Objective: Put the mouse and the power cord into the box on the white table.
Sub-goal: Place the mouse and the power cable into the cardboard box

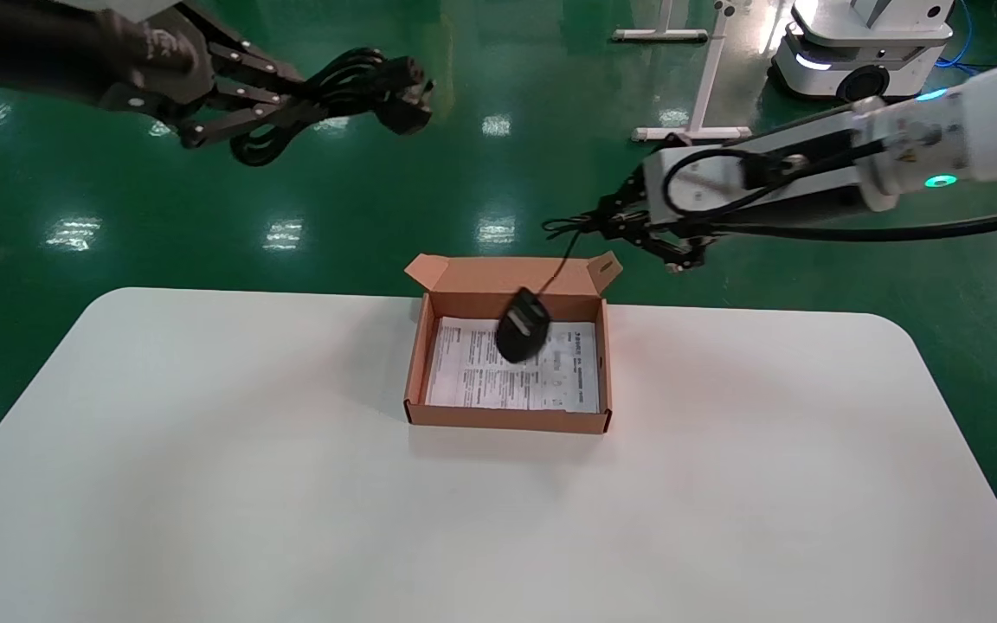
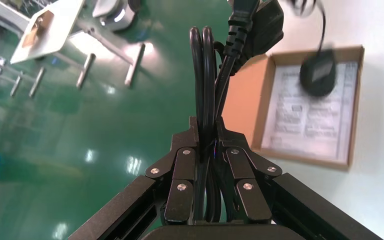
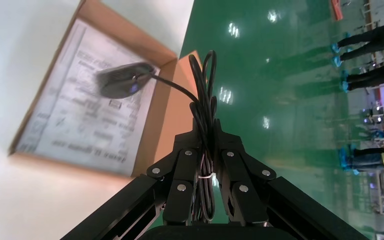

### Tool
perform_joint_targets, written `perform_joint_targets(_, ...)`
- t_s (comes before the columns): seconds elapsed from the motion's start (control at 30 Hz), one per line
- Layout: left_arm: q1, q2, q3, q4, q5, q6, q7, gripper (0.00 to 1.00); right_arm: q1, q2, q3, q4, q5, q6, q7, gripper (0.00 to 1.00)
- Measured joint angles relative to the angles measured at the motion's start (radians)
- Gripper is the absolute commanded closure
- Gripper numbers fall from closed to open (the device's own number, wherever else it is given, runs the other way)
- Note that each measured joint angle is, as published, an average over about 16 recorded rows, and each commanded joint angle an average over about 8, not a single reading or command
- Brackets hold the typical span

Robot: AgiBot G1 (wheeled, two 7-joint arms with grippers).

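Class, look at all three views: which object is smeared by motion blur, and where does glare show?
Head view: the mouse is blurred; lamp glare spots the green floor. Left wrist view: mouse smeared, power cord sharp. Right wrist view: mouse smeared again.

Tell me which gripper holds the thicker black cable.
The left gripper: it clamps the thick coiled power cord. The right gripper grips only the mouse's thin cable.

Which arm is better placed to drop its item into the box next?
Right. The right gripper dangles the mouse over the box; the left gripper holds the power cord far off.
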Motion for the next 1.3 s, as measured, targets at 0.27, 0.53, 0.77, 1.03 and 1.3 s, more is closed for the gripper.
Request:
perform_joint_targets(0.27,0.004,-0.002,0.003,-0.041,0.006,-0.027,-0.033,1.00,-0.036,-0.090,-0.003,-0.025,-0.002,0.061,-0.043,1.00)
perform_joint_targets(0.53,0.002,-0.028,0.018,-0.083,0.029,-0.032,-0.070,1.00,-0.088,-0.146,-0.023,-0.016,-0.018,0.102,-0.074,1.00)
perform_joint_targets(0.77,0.000,-0.059,0.030,-0.133,0.047,-0.027,-0.107,1.00,-0.151,-0.163,-0.050,0.040,-0.025,0.174,-0.058,0.99)
perform_joint_targets(1.03,0.003,-0.098,0.038,-0.210,0.059,-0.026,-0.157,1.00,-0.209,-0.165,-0.090,0.124,-0.015,0.279,-0.011,0.46)
perform_joint_targets(1.3,0.019,-0.132,0.043,-0.302,0.064,-0.034,-0.218,1.00,-0.230,-0.163,-0.134,0.173,0.003,0.337,0.033,0.00)
